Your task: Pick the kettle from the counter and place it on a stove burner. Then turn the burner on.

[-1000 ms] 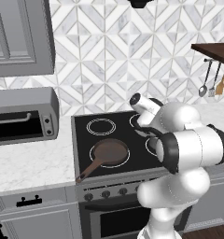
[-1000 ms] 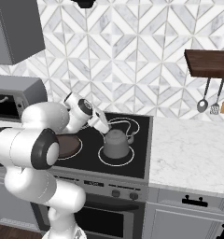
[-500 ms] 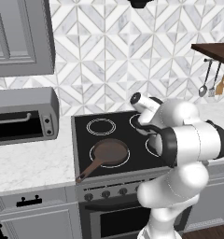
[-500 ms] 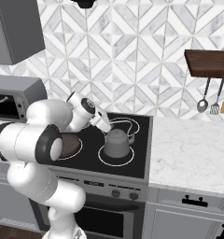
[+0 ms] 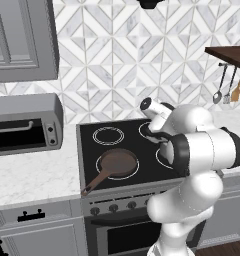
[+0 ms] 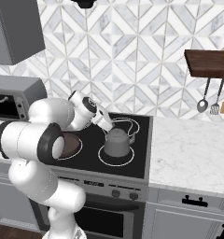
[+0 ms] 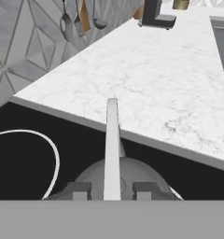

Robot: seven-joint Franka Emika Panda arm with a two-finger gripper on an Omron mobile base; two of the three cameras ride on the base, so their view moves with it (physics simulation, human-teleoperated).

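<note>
The grey kettle (image 6: 117,143) stands upright on the stove burner (image 6: 104,161), the front right white ring of the black cooktop. My gripper (image 6: 109,126) hangs just above it at the handle. In the hand view the thin handle (image 7: 112,135) runs straight up between my gripper (image 7: 112,189), and each dark fingertip (image 7: 79,189) stands a little clear of it, so the gripper is open and holds nothing. The kettle's rounded top (image 7: 93,175) shows below the handle. The white marble counter (image 6: 188,149) lies to the right of the stove. My arm hides the kettle in the left base view.
A brown frying pan (image 5: 117,162) sits on the front left burner, its handle pointing to the stove's front edge. The stove knobs (image 6: 116,192) line the front panel. A toaster oven (image 5: 22,125) stands on the left counter. Utensils (image 6: 207,100) hang under a wooden shelf at the right.
The kettle has shifted slightly on the burner. My arm has moved to the right, and the fingers have come off the handle.
</note>
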